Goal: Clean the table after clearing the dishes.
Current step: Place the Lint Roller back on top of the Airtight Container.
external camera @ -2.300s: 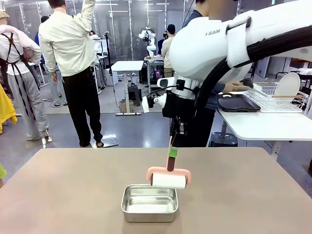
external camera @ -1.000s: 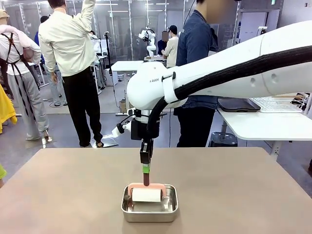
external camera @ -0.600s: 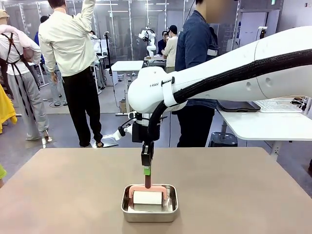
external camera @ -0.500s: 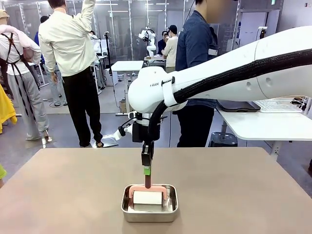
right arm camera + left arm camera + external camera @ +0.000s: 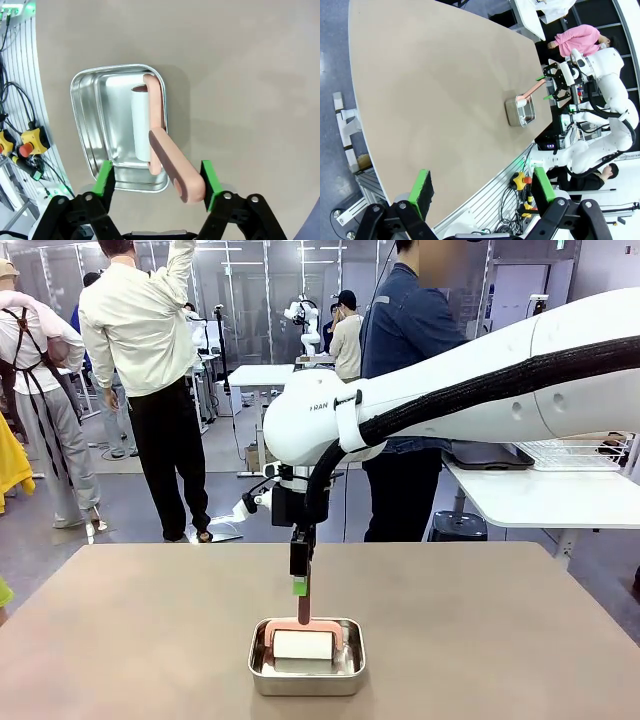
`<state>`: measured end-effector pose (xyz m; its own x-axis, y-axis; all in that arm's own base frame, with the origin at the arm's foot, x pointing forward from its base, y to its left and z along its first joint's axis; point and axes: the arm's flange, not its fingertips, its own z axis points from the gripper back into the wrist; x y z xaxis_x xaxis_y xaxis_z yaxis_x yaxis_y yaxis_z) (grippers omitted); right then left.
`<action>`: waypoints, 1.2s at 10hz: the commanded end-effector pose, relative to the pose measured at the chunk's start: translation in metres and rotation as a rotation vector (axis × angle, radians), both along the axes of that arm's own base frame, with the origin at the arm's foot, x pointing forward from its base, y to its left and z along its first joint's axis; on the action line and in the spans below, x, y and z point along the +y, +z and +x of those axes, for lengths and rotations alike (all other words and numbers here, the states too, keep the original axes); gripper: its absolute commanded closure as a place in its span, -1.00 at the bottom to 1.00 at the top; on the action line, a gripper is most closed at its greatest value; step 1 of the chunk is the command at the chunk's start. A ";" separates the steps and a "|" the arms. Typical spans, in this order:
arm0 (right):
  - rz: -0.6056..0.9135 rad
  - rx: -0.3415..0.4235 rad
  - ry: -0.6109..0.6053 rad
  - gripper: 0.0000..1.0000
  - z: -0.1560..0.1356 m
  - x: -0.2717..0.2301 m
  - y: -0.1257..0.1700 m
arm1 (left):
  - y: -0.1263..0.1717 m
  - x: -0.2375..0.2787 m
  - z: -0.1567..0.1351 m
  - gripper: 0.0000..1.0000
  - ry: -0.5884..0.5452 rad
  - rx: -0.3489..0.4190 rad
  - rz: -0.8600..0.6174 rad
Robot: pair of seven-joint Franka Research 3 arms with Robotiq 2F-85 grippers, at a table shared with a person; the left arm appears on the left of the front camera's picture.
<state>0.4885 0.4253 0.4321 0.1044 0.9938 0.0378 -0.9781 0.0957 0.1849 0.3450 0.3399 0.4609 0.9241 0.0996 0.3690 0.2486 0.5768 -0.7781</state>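
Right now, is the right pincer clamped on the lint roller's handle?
No: the right pincer stands open, its green pads either side of the lint roller handle with gaps showing.

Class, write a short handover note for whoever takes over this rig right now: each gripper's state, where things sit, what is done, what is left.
Right gripper: open, pads either side of the pink lint roller's handle, not clamping it.
Left gripper: open, holding nothing, off the table's near edge.
Lint roller: lies in the steel pan, handle slanting up.
Table: no dishes on it, just the pan. A tray and dish rack sit on the white side table.
Done: dishes cleared, roller set in pan.
Left: withdraw the right arm; whether the top is fully rolled can't be judged.
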 end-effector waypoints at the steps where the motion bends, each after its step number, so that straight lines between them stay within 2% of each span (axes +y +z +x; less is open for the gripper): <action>1: 0.021 -0.008 0.018 -1.00 -0.008 -0.008 0.002 | 0.004 0.000 -0.003 -1.00 0.014 0.008 0.005; 2: 0.022 -0.008 0.074 -1.00 -0.011 -0.012 -0.003 | 0.004 0.000 -0.003 -1.00 0.014 0.008 0.005; 3: 0.002 -0.002 -0.001 -1.00 0.000 -0.001 0.002 | 0.004 0.000 -0.003 -1.00 0.014 0.008 0.005; 12: 0.002 -0.002 -0.001 -1.00 0.000 -0.001 0.002 | 0.004 0.000 -0.003 -1.00 0.014 0.008 0.005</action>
<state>0.4907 0.4223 0.4328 0.0902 0.9950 0.0425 -0.9796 0.0809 0.1841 0.3450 0.3399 0.4609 0.9241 0.0996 0.3690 0.2485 0.5768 -0.7781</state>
